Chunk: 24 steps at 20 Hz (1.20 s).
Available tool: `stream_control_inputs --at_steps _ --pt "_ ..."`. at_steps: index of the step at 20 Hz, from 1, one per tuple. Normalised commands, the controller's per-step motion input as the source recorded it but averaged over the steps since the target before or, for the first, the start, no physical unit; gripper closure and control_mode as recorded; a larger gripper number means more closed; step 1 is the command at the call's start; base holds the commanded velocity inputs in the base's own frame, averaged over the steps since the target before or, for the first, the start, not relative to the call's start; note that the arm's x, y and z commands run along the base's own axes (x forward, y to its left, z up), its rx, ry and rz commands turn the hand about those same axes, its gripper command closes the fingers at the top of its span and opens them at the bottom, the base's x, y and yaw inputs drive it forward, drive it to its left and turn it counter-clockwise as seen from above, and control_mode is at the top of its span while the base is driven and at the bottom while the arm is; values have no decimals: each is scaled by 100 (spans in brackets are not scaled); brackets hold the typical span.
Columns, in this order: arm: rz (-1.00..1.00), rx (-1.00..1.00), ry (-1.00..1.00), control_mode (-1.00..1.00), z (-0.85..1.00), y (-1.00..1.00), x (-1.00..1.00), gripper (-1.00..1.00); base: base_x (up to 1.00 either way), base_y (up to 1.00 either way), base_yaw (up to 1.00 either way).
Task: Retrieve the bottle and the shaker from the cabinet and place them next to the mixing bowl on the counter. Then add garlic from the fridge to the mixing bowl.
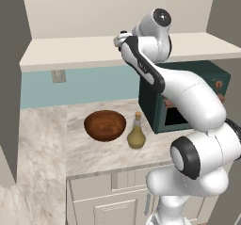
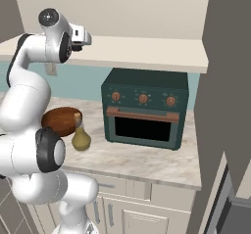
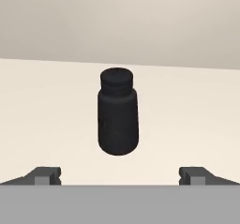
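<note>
Squat black plastic shaker (image 3: 118, 117) seen upright on the cream cabinet shelf (image 3: 187, 110), long axis vertical, cap uppermost, centred ahead of the pincer (image 3: 120, 175), fingers spread wide, nothing held.

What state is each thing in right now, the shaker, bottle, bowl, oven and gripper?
Shaker: upright on the cabinet shelf, cap on, not held.
Bottle: upright on the counter beside the bowl, stopper in.
Bowl: upright on the counter, looks empty.
Oven: door shut.
Gripper: open, facing the shaker.
</note>
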Motion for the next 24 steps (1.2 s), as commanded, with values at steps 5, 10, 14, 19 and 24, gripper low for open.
stream_control_inputs --at_steps 5,10,14,19,24 --pt "0 0 0 -100 -1 0 15 -100 0 0 0" --pt "0 0 0 -100 -1 0 13 -100 0 0 0" --pt "0 0 0 -100 -7 2 11 -100 0 0 0" --pt "0 0 0 -100 -2 1 9 -100 0 0 0" --pt "0 0 0 -100 0 4 10 -100 0 0 0"
